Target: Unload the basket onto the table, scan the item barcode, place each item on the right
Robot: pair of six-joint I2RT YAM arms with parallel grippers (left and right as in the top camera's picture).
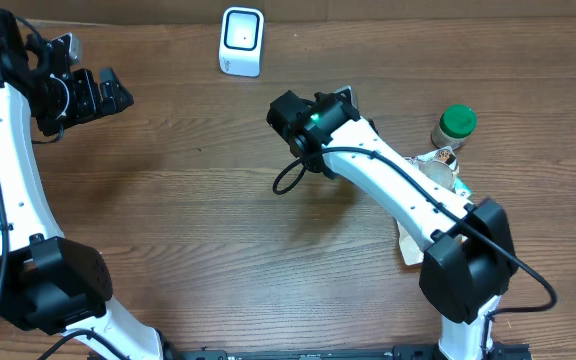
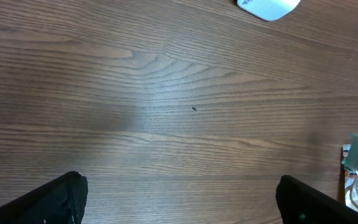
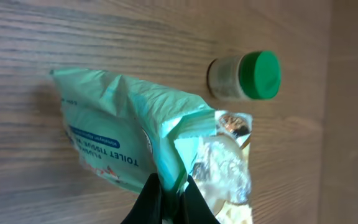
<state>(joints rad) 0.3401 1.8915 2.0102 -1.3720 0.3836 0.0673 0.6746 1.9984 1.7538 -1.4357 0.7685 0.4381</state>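
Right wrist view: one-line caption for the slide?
Right hand pinching the edge of a green toilet tissue pack, a green-lidded jar on the wooden table beyond.

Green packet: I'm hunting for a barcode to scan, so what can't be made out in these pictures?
- Right wrist view: no barcode shows on the packet; its far side is hidden.
- Overhead: the packet is out of sight, apparently under the right arm.
- Left wrist view: the scanner is cut off by the top edge, the packet by the right edge.
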